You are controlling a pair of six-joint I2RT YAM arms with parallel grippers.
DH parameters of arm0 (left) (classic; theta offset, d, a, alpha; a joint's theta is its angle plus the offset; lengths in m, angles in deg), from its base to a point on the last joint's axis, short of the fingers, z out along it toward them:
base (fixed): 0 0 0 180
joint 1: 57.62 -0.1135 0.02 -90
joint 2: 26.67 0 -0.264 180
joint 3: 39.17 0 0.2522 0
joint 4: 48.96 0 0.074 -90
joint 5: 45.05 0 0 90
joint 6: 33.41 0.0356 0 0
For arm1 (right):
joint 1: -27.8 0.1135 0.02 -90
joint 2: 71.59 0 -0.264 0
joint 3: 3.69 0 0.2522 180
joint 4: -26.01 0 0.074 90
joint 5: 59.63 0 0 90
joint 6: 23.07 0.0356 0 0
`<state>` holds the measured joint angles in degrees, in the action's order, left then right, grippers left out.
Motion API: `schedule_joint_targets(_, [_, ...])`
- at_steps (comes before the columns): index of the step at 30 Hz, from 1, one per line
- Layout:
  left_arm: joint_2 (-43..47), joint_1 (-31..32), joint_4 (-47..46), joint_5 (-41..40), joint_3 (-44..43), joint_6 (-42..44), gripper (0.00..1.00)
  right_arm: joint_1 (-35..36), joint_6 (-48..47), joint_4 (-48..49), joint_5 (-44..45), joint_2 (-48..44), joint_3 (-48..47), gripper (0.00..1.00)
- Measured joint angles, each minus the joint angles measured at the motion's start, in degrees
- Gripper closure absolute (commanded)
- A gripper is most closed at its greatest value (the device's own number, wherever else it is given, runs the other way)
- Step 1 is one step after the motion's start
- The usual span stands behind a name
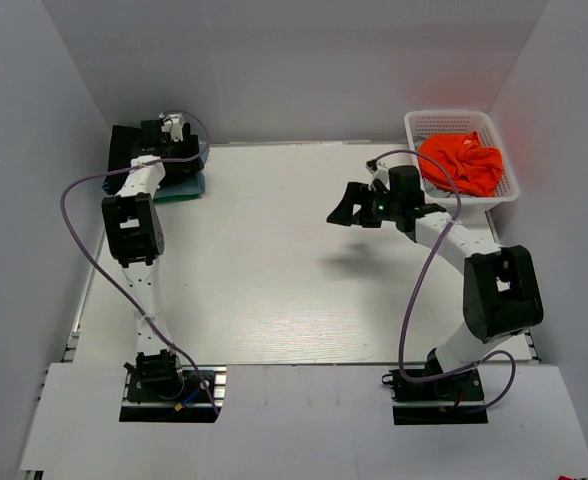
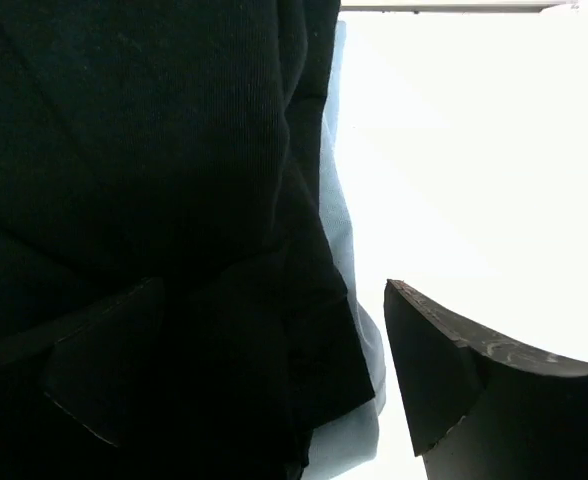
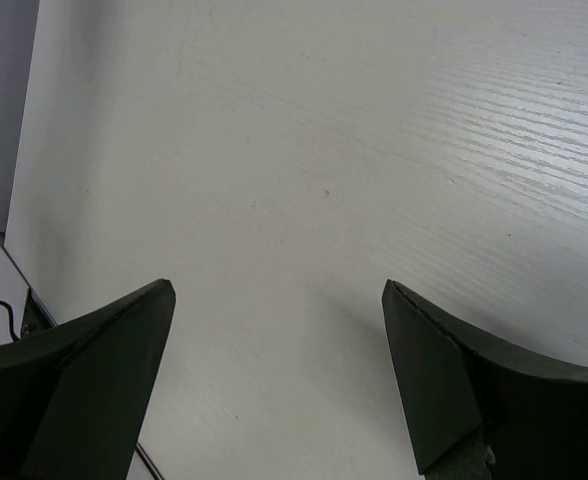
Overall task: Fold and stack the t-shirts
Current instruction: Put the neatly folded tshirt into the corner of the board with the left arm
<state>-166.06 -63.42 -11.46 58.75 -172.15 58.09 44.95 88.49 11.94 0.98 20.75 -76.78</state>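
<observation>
Across the whole top view, the flat white wood-grain table is carrying everything else. At the table's near-right edge, the white and black right arm is bending up and leaning toward the table's middle. At the near-left edge, the left arm is stretching to the far-left corner.

In that far-left corner of the table, the large folded black t-shirt is lying on top of a stack. The light blue t-shirt is showing along its edge underneath, and a green t-shirt is peeking out at the side nearest the table's middle. At the table's far-right corner, the white plastic mesh basket is holding the crumpled orange t-shirt.

The left gripper is hovering at the stack with its fingers spread apart, one finger over the black cloth and the other over the table beside it; whether either is touching cannot be told. The right gripper is hanging above the table's right half, its fingers parted wide and gripping nothing.
</observation>
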Motion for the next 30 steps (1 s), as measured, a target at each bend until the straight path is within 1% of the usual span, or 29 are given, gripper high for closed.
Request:
schedule_joint_targets(4, [0.7,0.2,1.0,-0.1,-0.9,-0.4,0.00,0.0,0.1,0.0,0.0,0.0,0.1,0.10])
schedule_joint_targets(9, [2.1,1.2,5.1,-0.9,-4.8,-1.5,0.00,0.0,0.1,0.2,-0.7,-0.4,0.1,0.10])
schedule_joint_targets(11, [5.0,1.9,6.4,-0.9,-4.9,-2.3,0.00,0.0,0.1,0.2,-0.8,-1.5,0.2,0.10])
schedule_joint_targets(13, [10.4,2.8,7.1,-1.2,-3.2,-3.8,0.00,0.0,0.2,0.6,-0.8,-3.8,1.0,0.10])
schedule_joint_targets(14, [14.4,3.5,6.4,-1.2,-0.7,-4.9,0.00,0.0,0.4,0.8,-0.8,-5.9,2.0,0.10])
schedule_joint_targets(17, [30.2,6.8,3.7,-0.8,11.8,-9.2,0.00,0.0,0.8,2.2,-0.8,-12.4,5.9,0.10])
schedule_joint_targets(18, [37.2,8.6,0.0,-0.9,18.7,-11.1,0.00,0.0,0.9,2.7,-0.8,-14.8,7.7,0.10])
schedule_joint_targets(19, [43.4,10.4,-1.2,-0.9,24.8,-12.8,0.00,0.0,1.0,3.1,-0.8,-17.0,9.6,0.10])
schedule_joint_targets(20, [50.5,12.4,-5.1,-0.8,32.9,-14.7,0.00,0.0,1.2,3.2,-0.8,-19.3,11.5,0.10])
schedule_joint_targets(21, [56.7,14.8,-6.6,-0.4,39.6,-16.5,0.00,0.0,1.4,3.4,-0.5,-21.5,13.5,0.10])
schedule_joint_targets(23, [66.0,18.4,-9.2,0.5,50.4,-19.6,0.00,0.0,2.0,2.9,0.3,-25.5,17.0,0.10])
schedule_joint_targets(24, [69.5,19.3,-9.5,0.7,54.9,-21.0,0.00,0.0,2.3,2.6,1.0,-27.4,18.5,0.10])
schedule_joint_targets(26, [73.0,19.8,-9.1,0.2,60.9,-23.1,0.00,0.0,2.7,2.6,1.9,-30.8,21.5,0.10])
schedule_joint_targets(28, [73.3,20.1,-7.3,-1.2,63.8,-24.3,0.00,0.0,3.1,2.6,2.4,-33.8,24.7,0.10])
schedule_joint_targets(30, [72.6,20.4,-5.4,-3.3,64.7,-25.0,0.00,0.0,3.3,2.4,2.8,-36.2,27.5,0.10])
